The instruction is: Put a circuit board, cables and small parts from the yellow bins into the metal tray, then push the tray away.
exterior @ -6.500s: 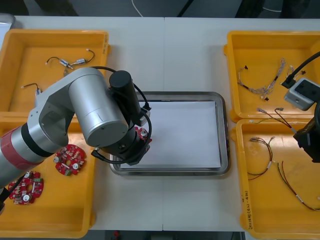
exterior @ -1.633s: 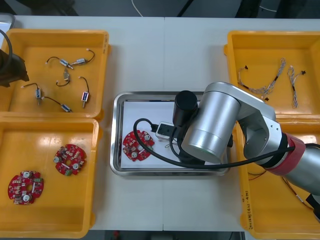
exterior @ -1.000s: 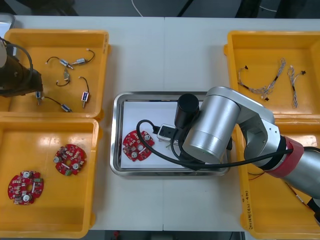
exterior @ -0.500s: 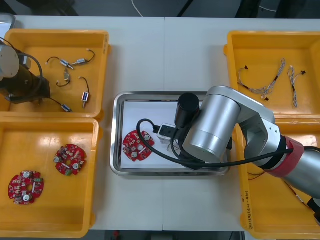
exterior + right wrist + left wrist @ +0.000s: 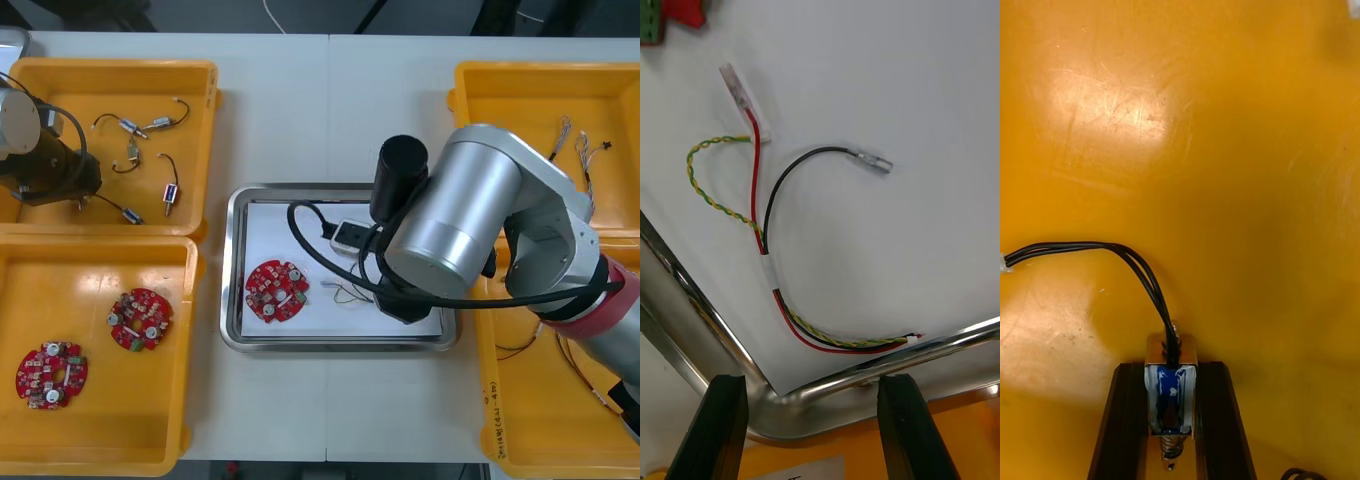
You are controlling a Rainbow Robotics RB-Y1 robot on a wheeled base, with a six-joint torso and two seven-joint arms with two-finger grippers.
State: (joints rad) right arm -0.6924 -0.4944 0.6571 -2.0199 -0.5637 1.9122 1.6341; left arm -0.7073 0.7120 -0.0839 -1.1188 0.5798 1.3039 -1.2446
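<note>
My left gripper point(image 5: 1171, 373) is shut on a small metal part point(image 5: 1171, 386) with a blue body and a black cable point(image 5: 1112, 255), low over the orange bin floor. From the front this gripper point(image 5: 72, 188) sits in the far left yellow bin point(image 5: 205, 110). My right gripper point(image 5: 811, 384) is open above a near corner of the metal tray point(image 5: 685, 315), with nothing between its fingers. A red, yellow and black cable point(image 5: 764, 247) lies loose on the tray's white inside. A round red circuit board point(image 5: 277, 291) lies in the tray point(image 5: 232, 270), left of the cable point(image 5: 345, 293).
Several small metal parts point(image 5: 150, 125) lie in the far left bin. Two circuit boards point(image 5: 140, 320) lie in the near left bin point(image 5: 100, 420). Cables point(image 5: 520, 165) fill the right bins point(image 5: 470, 110). My right arm covers the tray's right half.
My left gripper has shut on the small metal part. My right arm has risen and shifted right, uncovering the cable left lying in the tray.
</note>
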